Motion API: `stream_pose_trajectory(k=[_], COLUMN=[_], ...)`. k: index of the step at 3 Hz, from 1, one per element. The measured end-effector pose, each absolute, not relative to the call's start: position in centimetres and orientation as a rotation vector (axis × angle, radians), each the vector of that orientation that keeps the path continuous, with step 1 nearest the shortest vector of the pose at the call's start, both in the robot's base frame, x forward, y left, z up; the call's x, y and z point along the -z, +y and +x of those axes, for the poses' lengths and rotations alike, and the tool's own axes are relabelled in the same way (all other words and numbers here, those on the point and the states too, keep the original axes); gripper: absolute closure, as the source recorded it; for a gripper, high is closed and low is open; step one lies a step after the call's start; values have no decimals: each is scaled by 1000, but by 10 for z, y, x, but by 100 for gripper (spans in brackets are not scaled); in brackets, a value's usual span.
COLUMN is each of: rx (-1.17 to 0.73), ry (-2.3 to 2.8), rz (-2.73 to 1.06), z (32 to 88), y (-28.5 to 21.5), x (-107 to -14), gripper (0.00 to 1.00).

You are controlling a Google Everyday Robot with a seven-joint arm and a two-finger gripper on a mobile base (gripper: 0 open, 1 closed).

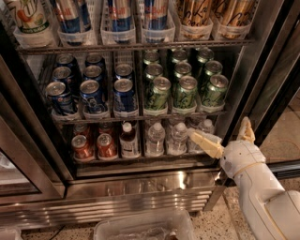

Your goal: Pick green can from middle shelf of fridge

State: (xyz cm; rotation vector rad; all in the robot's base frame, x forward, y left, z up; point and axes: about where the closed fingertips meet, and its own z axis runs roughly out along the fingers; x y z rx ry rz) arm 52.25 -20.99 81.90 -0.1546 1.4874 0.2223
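**Green can** [185, 92]: one of nine alike, short, with silver tops. They stand upright in three lanes, three deep, on the right half of the middle shelf [126, 116]. The marked can is in the front row, in the middle lane, just behind the shelf's thin front rail.

**Same shelf, left half:** blue cans [93, 96], also three lanes wide and upright, in clear plastic trays.

**Shelf above:** tall slim cans [119, 14] in clear holders, cut off by the top edge of the view.

**Shelf below:** four small red cans [107, 146] at the left, a dark bottle [127, 140] with a white cap beside them, and water bottles [154, 139] to the right.

**Fridge** [140, 187]: a shiny steel panel with ribs runs along its base, and dark posts frame the opening.

**Gripper** [219, 127]: it is at the lower right, level with the bottom shelf and below the green cans. Its two pale fingers are spread wide and hold nothing. One finger [205, 142] points left across the rightmost water bottle; contact cannot be judged. The other points up, outside the right post.

**White arm** [267, 201]: it reaches in from the near right corner.

**Clear plastic bin** [140, 227]: it sits on the speckled floor [234, 220] nearest the viewer.
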Motion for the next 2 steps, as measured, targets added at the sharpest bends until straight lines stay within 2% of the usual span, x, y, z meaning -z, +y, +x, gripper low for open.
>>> stream_pose_trajectory(k=[2], rx=[-171], ry=[1482], rz=[-208], z=[521], y=[-202], x=[-827], gripper=[0])
